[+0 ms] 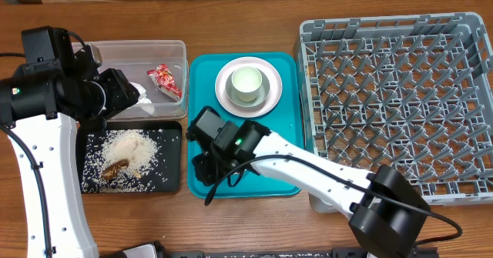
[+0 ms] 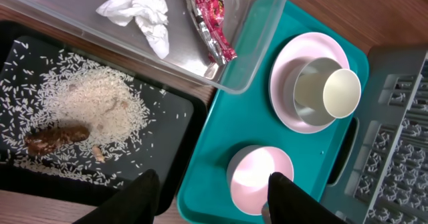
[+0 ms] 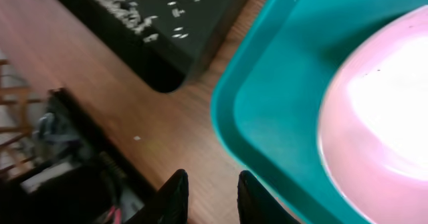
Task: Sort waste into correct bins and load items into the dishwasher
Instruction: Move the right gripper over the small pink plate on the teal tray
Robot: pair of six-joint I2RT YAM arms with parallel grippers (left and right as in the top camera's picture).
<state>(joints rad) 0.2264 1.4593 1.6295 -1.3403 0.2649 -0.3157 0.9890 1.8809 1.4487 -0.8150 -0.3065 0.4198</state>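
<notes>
Right claw (image 3: 209,196) parted, beside teal tray (image 3: 227,124) rim (wood table (image 3: 120,97) beneath).

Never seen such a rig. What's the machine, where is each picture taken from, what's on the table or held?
Two robot arms work at a table. One picture looks down from above; the other two come from a camera on each wrist, so the prongs at the bottom are that arm's fingers. A clear tub holds a napkin and red wrapper; a black tray holds rice and a brown scrap. A teal tray carries a plate stacked with a bowl and cup, plus a pink bowl. A grey rack stands alongside. The left gripper and right gripper are open, holding nothing.
</notes>
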